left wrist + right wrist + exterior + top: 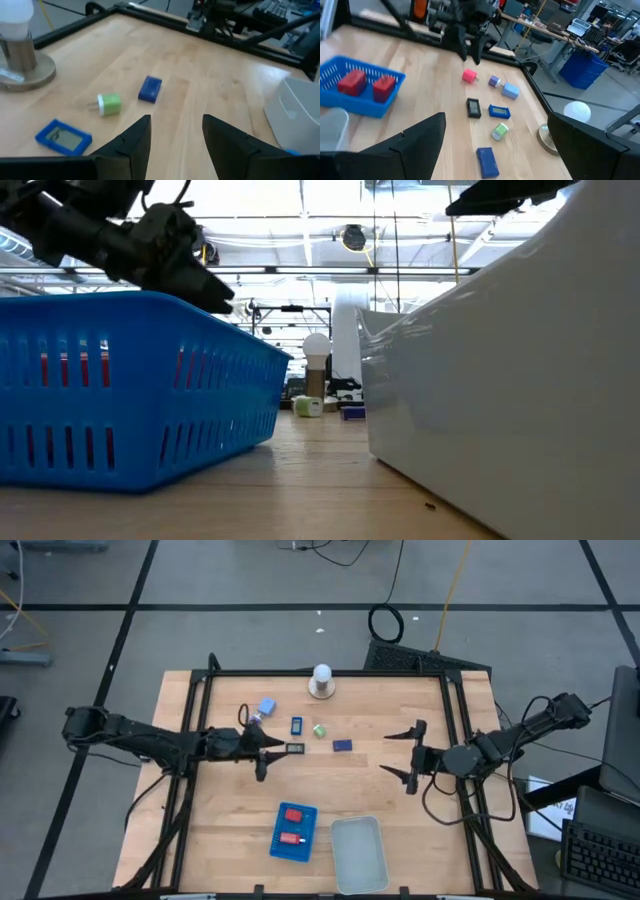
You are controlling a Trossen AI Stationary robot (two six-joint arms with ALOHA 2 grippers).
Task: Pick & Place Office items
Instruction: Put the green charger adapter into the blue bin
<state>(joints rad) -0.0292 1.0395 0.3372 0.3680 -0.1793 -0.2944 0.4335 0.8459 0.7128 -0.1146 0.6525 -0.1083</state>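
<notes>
High view: wooden tabletop (230, 800) w/ both arms reaching in from opposite sides. Left gripper (268, 748) sits over the left-centre area, just beside the black rectangular piece (296, 748); in the left wrist view its fingers (131, 145) stand part-way apart w/ bare wood between them, nothing held. Right gripper (411, 758) hovers at right-centre, well apart from the items, jaws spread wide, nothing between them; right wrist view confirms. Office items lie loose across the upper-centre of the tabletop: light blue piece (266, 706) toward the back left, small purple piece (494, 81) and pink piece (469, 76) near it, blue framed rectangle (297, 725) at centre, green bit (319, 729) just beside that, dark blue block (342, 745) to its right. Left wrist view shows the green bit (109, 104) w/ metal prongs, between the dark blue block (149, 89) and the blue framed rectangle (63, 136). Blue tray (279, 844) at front-centre holds two red blocks (293, 814), one behind the other. Clear tray (358, 858) stands just beside it on the right; contents cannot be told. White ball on round base (322, 681) stands at the back edge, centre. Low view: blue tray wall and clear tray fill the foreground; green bit visible far off between them.
</notes>
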